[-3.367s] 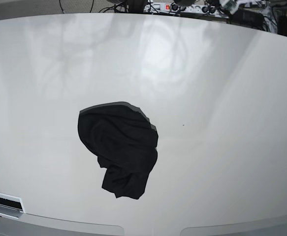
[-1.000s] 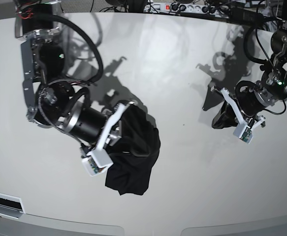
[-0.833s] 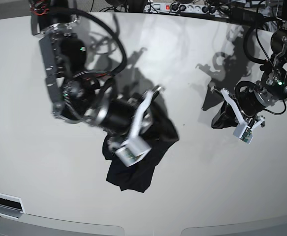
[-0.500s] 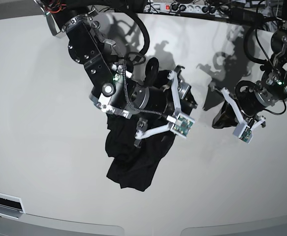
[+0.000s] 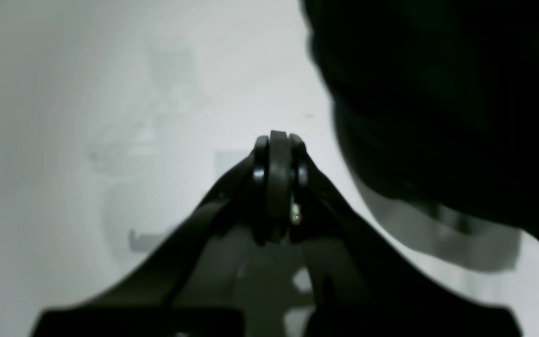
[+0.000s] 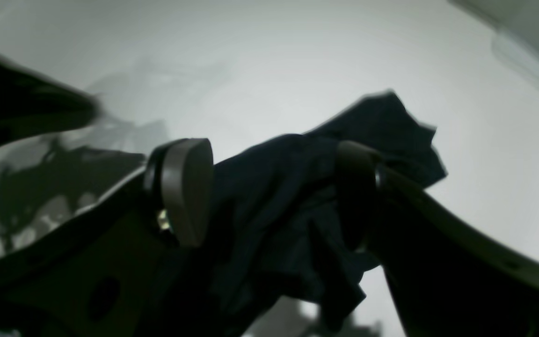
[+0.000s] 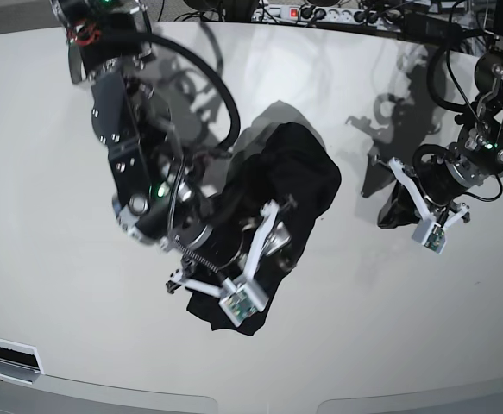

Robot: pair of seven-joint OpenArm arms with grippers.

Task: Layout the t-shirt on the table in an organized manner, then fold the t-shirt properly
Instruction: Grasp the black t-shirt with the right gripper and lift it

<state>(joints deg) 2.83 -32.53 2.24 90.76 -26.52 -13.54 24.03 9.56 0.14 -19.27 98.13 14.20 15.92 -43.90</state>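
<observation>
The t-shirt (image 7: 292, 177) lies in a crumpled black heap near the middle of the table (image 7: 53, 285), stretching from an upper lobe at about one o'clock of the table's centre down to a narrower tail at about seven o'clock. Much of its lower half is covered in the base view by the right arm, which reaches in from eleven o'clock.

The right gripper (image 7: 234, 280) sits over that lower part of the cloth, its jaws spread wide. In the right wrist view the two fingers (image 6: 185, 187) stand well apart with bunched dark fabric (image 6: 279, 206) lying between them (one pad at nine o'clock of the folds, the other at three o'clock). The pads do not pinch the cloth, and it cannot be told whether they touch it.

The left gripper (image 7: 405, 200) hangs at three o'clock of the shirt, well apart from it, low over the bare white surface (image 5: 110, 93). In the left wrist view its fingertips (image 5: 276, 178) are pressed together with nothing between them. A large dark blurred mass fills the one to three o'clock part of that view; what it is cannot be told.
</observation>
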